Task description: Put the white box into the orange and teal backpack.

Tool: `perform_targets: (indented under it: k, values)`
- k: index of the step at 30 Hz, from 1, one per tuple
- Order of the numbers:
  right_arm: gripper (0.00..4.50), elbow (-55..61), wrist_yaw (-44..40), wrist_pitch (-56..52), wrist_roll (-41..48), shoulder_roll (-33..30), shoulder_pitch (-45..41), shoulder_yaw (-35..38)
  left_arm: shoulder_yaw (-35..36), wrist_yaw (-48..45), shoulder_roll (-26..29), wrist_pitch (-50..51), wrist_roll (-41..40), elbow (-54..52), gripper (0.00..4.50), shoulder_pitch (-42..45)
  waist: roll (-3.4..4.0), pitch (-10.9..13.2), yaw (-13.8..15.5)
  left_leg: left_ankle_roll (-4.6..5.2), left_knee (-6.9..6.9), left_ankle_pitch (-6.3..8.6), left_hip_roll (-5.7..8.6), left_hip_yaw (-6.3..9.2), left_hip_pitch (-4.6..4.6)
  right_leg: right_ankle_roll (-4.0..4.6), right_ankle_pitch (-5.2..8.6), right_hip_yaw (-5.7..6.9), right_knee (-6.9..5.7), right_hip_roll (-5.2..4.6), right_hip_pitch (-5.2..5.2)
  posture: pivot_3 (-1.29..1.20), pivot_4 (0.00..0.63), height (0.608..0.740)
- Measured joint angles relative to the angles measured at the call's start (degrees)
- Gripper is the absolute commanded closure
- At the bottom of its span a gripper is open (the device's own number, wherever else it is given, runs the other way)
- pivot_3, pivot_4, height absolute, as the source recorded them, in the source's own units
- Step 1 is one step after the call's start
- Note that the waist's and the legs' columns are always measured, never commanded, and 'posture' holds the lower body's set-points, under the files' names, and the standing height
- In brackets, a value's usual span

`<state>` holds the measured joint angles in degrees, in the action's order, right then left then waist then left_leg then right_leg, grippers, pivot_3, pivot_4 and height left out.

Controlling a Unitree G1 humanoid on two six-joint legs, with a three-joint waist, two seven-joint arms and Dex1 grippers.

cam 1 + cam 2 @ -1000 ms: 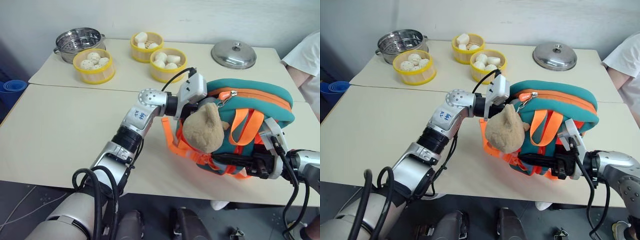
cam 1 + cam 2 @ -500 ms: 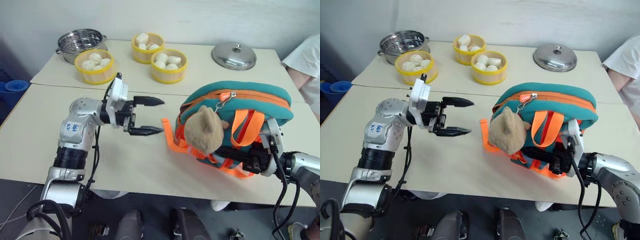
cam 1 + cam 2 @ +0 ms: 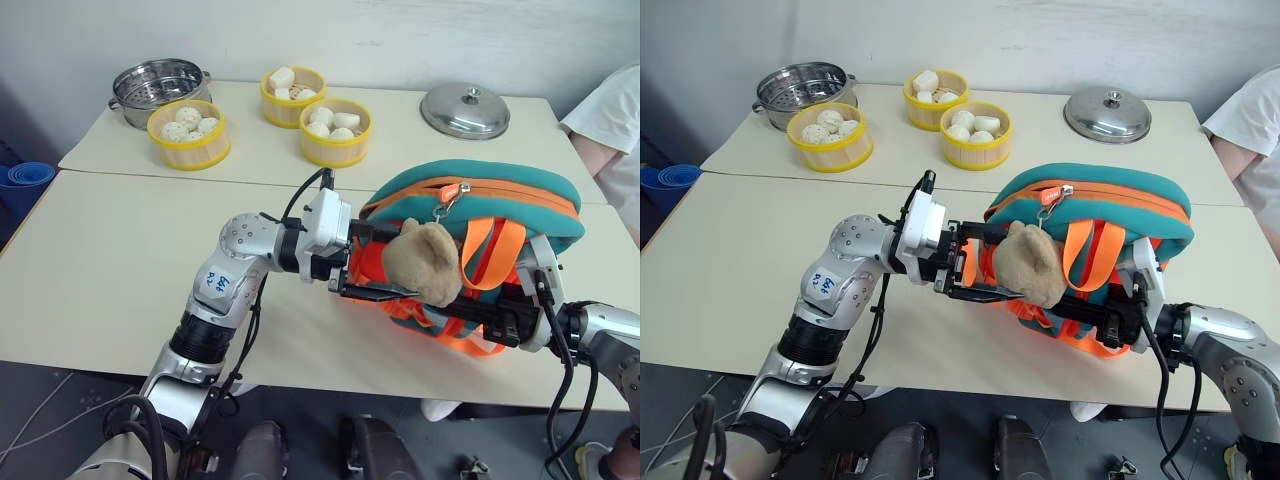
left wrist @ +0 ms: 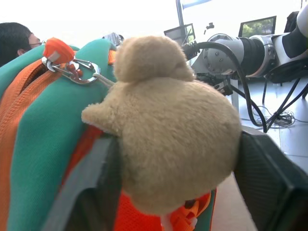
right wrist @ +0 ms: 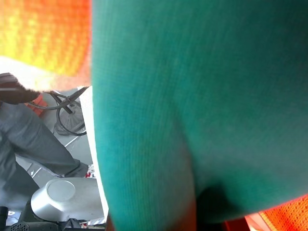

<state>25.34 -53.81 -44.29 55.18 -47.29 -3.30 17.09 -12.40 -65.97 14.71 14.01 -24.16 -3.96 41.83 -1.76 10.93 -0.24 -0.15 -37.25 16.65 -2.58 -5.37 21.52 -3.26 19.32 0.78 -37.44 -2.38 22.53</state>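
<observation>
The orange and teal backpack (image 3: 480, 215) sits on the near table (image 3: 100, 260), toward its right side, with its zipper partly open along the top edge, but there's no telling what's inside. One tan plush bear (image 3: 425, 262) hangs off a metal clip at the front.

The left gripper (image 3: 375, 262) is right up against that front panel, fingers spread one above and one below, with the bear's side and the orange mesh between them; can't tell if they're actually pressing anything yet. The right gripper (image 3: 500, 318) is pinched together on the bag's lower front edge among the orange straps (image 3: 478, 250).

Further back on the second table: three yellow steamer baskets, all holding pale round buns. One on the left (image 3: 187, 131) has maybe four or five, the two in the middle (image 3: 293, 94) (image 3: 335, 130) have a few each. One metal steamer pot (image 3: 156, 86) at the far left, contents not readable. One metal lid (image 3: 465, 109) lying flat to the right. A person's white sleeve (image 3: 610, 110) pokes in at the right edge.
</observation>
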Motion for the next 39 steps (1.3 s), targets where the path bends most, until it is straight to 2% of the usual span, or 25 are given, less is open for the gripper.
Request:
perform_targets:
  k: [3, 7, 9, 12, 14, 16, 18, 21, 26, 29, 36, 38, 39]
  values:
    - [4.50, 0.2, 0.3, 0.4, 0.0, 0.0, 0.7, 0.0, 0.2, -0.3, 1.1, 0.1, -0.4, 0.0, 2.83, 0.0, 0.00, 0.0, 0.1, 0.00, 0.00, 0.00, 0.01, 0.00, 0.00, 0.00, 0.00, 0.00, 0.02, -0.02, -0.01, 0.00, 0.150, 0.740]
    - [4.50, 1.6, 0.9, 0.6, 0.1, 0.0, 2.8, 0.4, 4.1, 0.0, 5.1, 1.0, -1.2, 4.2, 3.53, 2.2, 0.00, 0.0, 0.0, -0.01, 0.00, -0.01, 0.00, 0.01, -0.01, 0.00, 0.00, 0.01, -0.02, 0.00, 0.01, 0.00, 0.150, 0.740]
    - [4.50, 2.4, 1.3, 0.9, 0.2, 0.3, 4.0, 1.3, 6.5, -0.6, 9.3, 2.8, -1.8, 8.0, 3.53, 4.9, 0.00, 0.0, -0.1, -0.02, 0.02, -0.01, -0.01, 0.01, -0.02, 0.01, 0.00, 0.01, -0.04, 0.01, 0.02, 0.00, 0.150, 0.740]
    - [4.50, 2.9, 2.7, 1.8, 0.5, 1.4, 5.6, 2.6, 10.3, -0.8, 14.8, 0.6, -0.6, 19.5, 3.53, 10.4, 0.00, 0.0, -0.1, -0.02, 0.03, -0.01, 0.00, 0.00, -0.02, 0.01, 0.01, 0.04, -0.01, 0.00, 0.03, 0.00, 0.150, 0.740]
    - [4.50, 3.9, 3.8, 3.0, 0.6, 3.0, 6.0, 3.7, 9.4, -0.8, 17.1, -4.0, 3.7, 27.6, 3.53, 13.1, 0.01, 0.0, 0.0, -0.01, 0.06, 0.00, 0.03, -0.03, -0.02, 0.01, 0.01, 0.04, 0.03, -0.03, 0.02, 0.00, 0.150, 0.740]
    - [4.50, 4.3, 4.9, 3.8, 0.6, 3.8, 6.4, 4.0, 5.4, -0.6, 18.8, -10.1, 10.1, 34.3, 3.53, 13.9, 0.01, 0.0, 0.0, 0.00, 0.07, 0.00, 0.03, -0.08, -0.02, 0.01, 0.01, 0.02, 0.07, -0.04, 0.02, 0.00, 0.150, 0.740]
    - [4.50, 4.6, 6.0, 4.3, 0.7, 4.9, 7.8, 4.6, 2.4, -0.4, 18.8, -15.6, 14.7, 40.3, 3.53, 13.4, 0.00, 0.0, 0.1, 0.00, 0.09, 0.01, 0.00, -0.07, 0.01, 0.01, 0.01, 0.04, 0.07, -0.04, 0.06, 0.00, 0.150, 0.740]
    - [4.50, 5.2, 7.1, 4.6, 0.7, 6.3, 10.3, 4.8, 2.0, 1.1, 14.3, -20.6, 16.7, 45.1, 3.53, 11.2, 0.00, 0.0, 0.2, 0.04, 0.04, 0.04, 0.00, -0.06, 0.07, 0.01, 0.01, 0.05, 0.05, -0.09, 0.08, 0.00, 0.150, 0.740]
    - [4.50, 5.9, 8.6, 5.7, 0.5, 8.8, 12.3, 4.8, 2.3, 4.0, 5.9, -24.3, 17.0, 46.1, 3.53, 7.1, 0.00, 0.0, 0.2, 0.08, -0.02, 0.06, 0.01, -0.06, 0.06, 0.01, 0.00, 0.05, 0.00, -0.11, 0.06, 0.00, 0.150, 0.740]
    - [4.50, 5.9, 9.1, 6.2, 0.5, 9.1, 12.7, 4.7, 4.5, 4.7, 3.2, -21.1, 14.4, 44.2, 3.53, 6.2, 0.00, 0.0, 0.0, 0.06, 0.00, 0.05, 0.00, -0.06, 0.06, 0.01, 0.00, 0.05, -0.05, -0.08, 0.10, 0.00, 0.150, 0.740]
    - [4.50, 5.5, 9.9, 6.1, 3.4, 9.1, 8.1, 4.8, 8.1, 3.1, 5.6, -12.1, 9.9, 35.2, 3.53, 5.8, 0.00, 0.0, -0.1, 0.01, 0.04, 0.03, -0.01, -0.06, 0.02, 0.01, 0.01, 0.04, -0.07, -0.06, 0.10, 0.00, 0.150, 0.740]
    - [4.50, 4.7, 10.1, 6.4, 2.7, 9.1, 6.9, 4.5, 8.1, 2.3, 7.4, -10.1, 9.8, 31.4, 2.97, 4.3, 0.00, 0.0, -0.1, 0.01, 0.06, 0.02, -0.01, -0.07, 0.02, 0.01, 0.01, 0.04, -0.06, -0.06, 0.10, 0.00, 0.150, 0.740]
    - [4.19, 4.0, 10.2, 6.7, 2.0, 9.1, 6.2, 4.3, 8.1, 2.0, 8.2, -8.9, 9.7, 29.8, 2.72, 3.3, 0.00, 0.0, -0.1, 0.01, 0.05, 0.02, 0.00, -0.08, 0.02, 0.01, 0.01, 0.03, -0.06, -0.07, 0.10, 0.00, 0.150, 0.740]
